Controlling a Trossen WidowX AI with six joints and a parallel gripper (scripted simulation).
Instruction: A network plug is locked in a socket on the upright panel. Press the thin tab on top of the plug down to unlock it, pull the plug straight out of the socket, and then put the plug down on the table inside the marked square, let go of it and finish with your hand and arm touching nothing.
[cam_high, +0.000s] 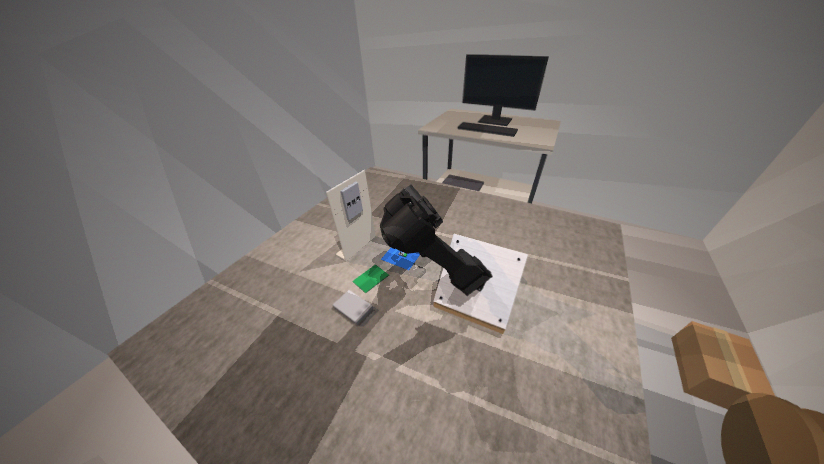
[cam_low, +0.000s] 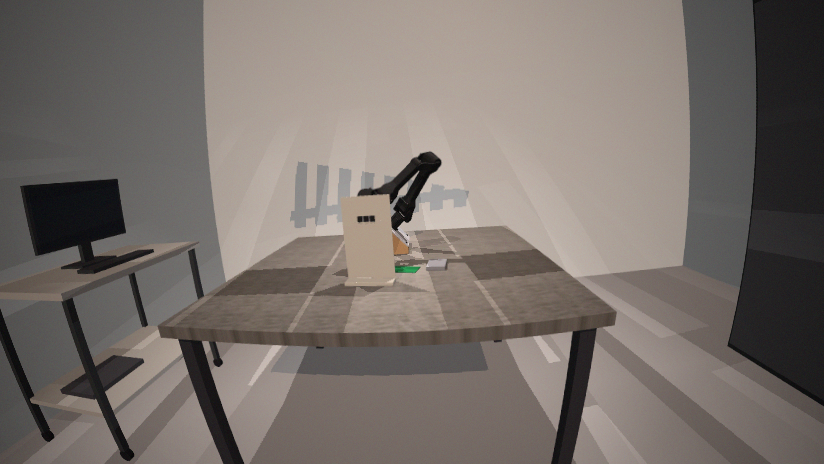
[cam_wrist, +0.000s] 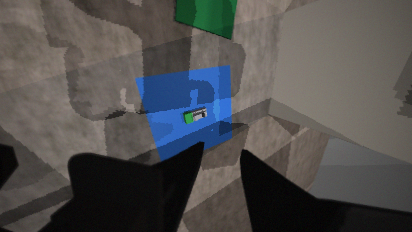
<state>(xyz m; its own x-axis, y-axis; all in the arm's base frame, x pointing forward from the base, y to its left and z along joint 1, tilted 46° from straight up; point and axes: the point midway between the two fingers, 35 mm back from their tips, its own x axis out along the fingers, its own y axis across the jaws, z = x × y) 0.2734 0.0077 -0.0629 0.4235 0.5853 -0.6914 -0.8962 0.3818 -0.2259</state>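
Plug (cam_high: 404, 255) (cam_wrist: 195, 113) is out of the panel (cam_high: 349, 230) (cam_low: 367, 242) and lying on the blue square (cam_high: 397, 260) (cam_wrist: 185, 92) — mid-frame in the wrist view, green end toward the left, all of it inside the edges. We have the gripper (cam_wrist: 222, 150) partly open with nothing between its fingertips, at lower centre of that view, apart from the plug. Green patch (cam_high: 370, 278) (cam_low: 407, 269) (cam_wrist: 207, 16) sits at top centre there — our arm (cam_high: 438, 247) (cam_low: 410, 175) touches neither marking.
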